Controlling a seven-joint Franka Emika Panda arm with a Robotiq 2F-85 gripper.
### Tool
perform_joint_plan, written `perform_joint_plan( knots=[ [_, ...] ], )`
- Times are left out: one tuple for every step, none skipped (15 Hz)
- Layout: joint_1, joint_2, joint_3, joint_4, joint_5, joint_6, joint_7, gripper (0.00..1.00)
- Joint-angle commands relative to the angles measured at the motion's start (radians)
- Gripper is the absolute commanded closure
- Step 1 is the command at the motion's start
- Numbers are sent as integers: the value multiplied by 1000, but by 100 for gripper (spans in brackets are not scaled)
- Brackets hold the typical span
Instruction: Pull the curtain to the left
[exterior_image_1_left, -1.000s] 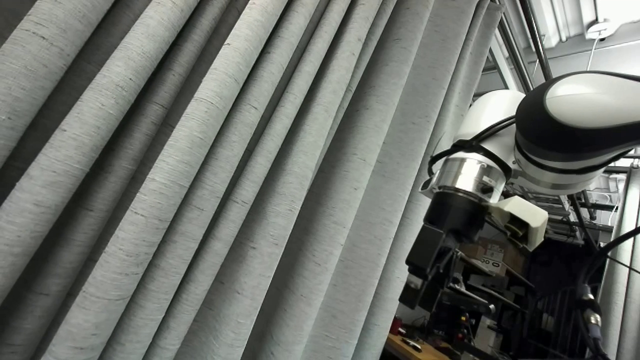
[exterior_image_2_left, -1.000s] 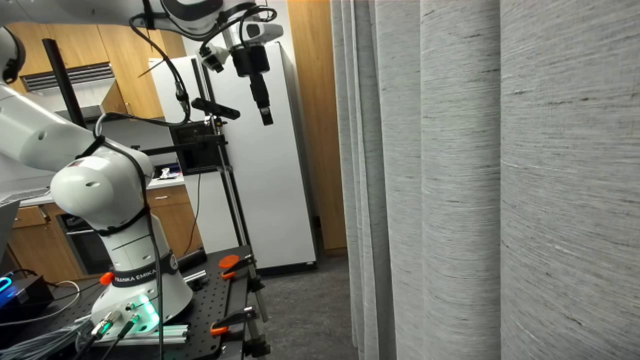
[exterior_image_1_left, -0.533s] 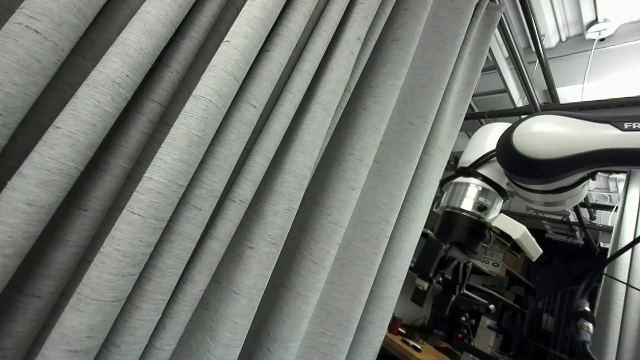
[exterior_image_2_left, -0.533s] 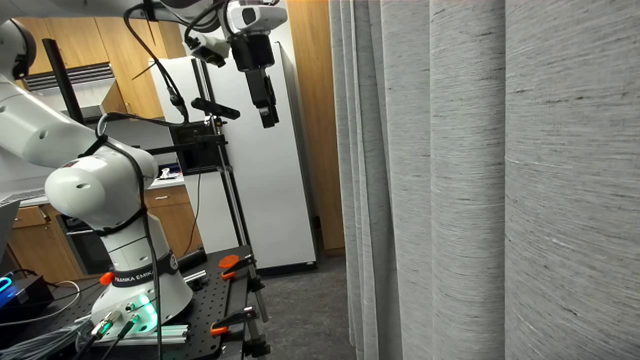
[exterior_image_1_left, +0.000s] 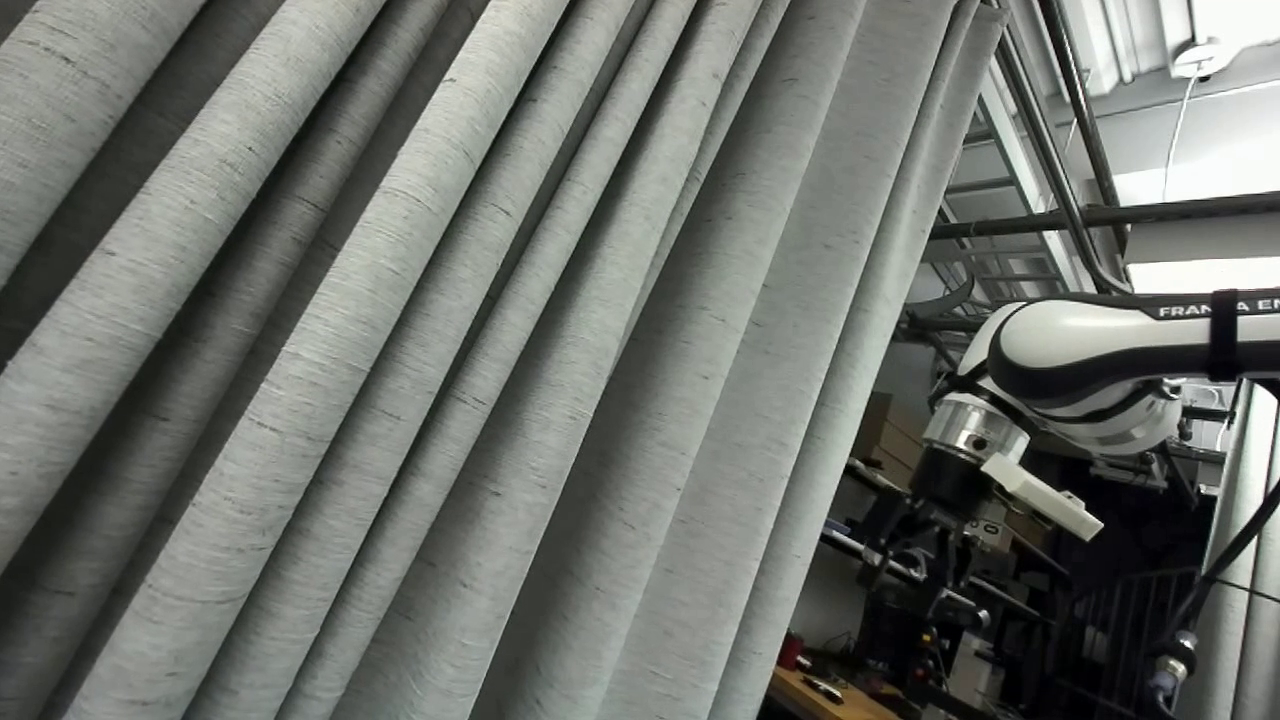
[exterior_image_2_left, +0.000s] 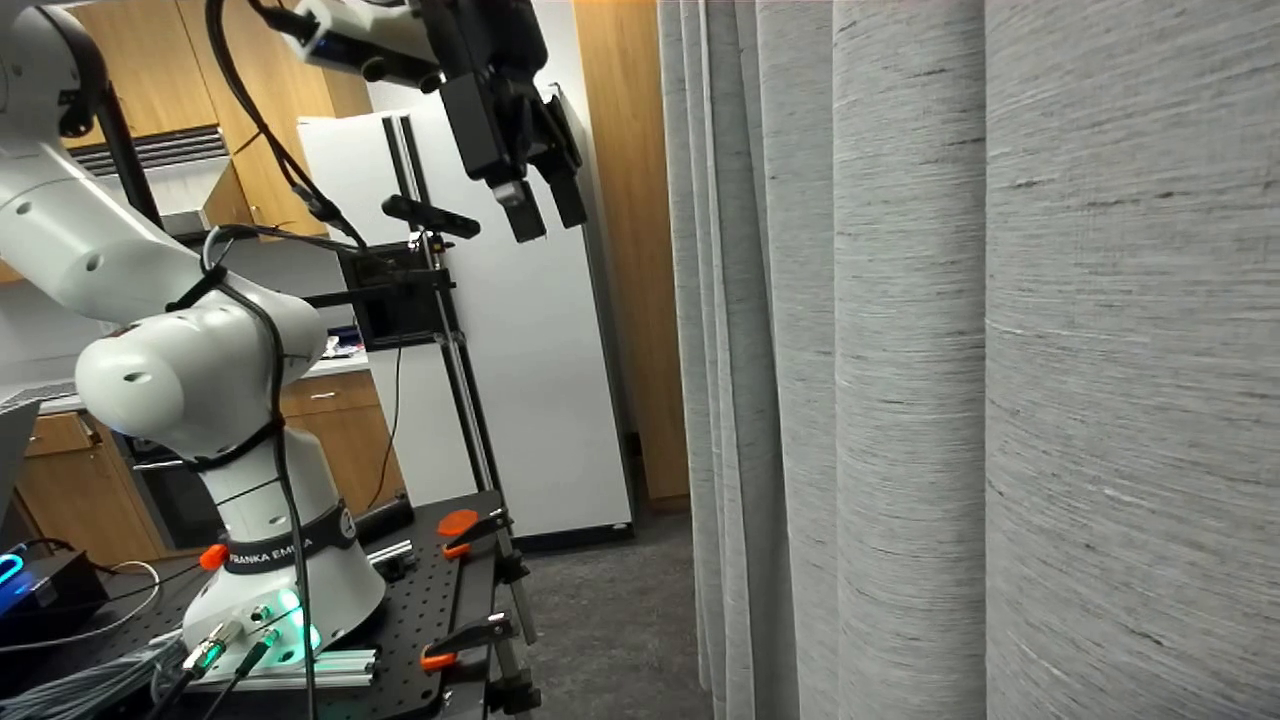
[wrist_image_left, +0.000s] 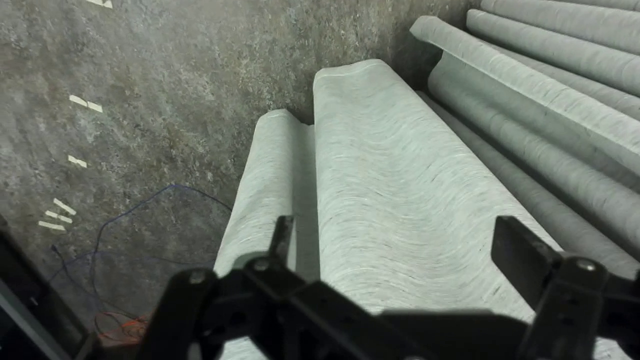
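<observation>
The light-grey pleated curtain (exterior_image_1_left: 500, 380) fills most of an exterior view and hangs along the right side of the other view (exterior_image_2_left: 910, 360). In the wrist view its pleats (wrist_image_left: 390, 165) run down to the floor, with one broad fold seen between the fingers. My gripper (exterior_image_1_left: 905, 590) is right of the curtain's edge, and in an exterior view (exterior_image_2_left: 548, 215) a gap shows between it and the curtain. In the wrist view the gripper (wrist_image_left: 395, 237) is open, its two black fingers wide apart and holding nothing. Their depth from the fold is hard to tell.
A white fridge (exterior_image_2_left: 520, 330) and a black screen on a post (exterior_image_2_left: 395, 295) stand behind the arm. A camera bar (exterior_image_2_left: 430, 215) sits near the gripper. The robot's black bench (exterior_image_2_left: 440, 600) has clamps. Cables (wrist_image_left: 172, 186) lie on the floor.
The arm has come lower in an exterior view, and the gripper has grown larger in the other. The gripper has turned so both fingers show apart. The curtain's folds have shifted slightly.
</observation>
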Motion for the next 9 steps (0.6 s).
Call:
perform_joint_plan(
  knots=[
    [-8,3,5,1,5,-1,-5,0],
    [-6,4,8,-2,4,-1,-4,0],
    [-5,3,17,-4,3,-2,-3,0],
    [-3,3,22,-6,3,-2,-2,0],
    [-3,3,22,-6,3,-2,-2,0],
    [-8,3,29,-12,-8,14,11,0],
    [-7,21,23,3,-1,10,10,0],
    [-13,38,19,16,-6,17,15,0],
    [-21,57,14,33,-13,23,19,0]
  ],
)
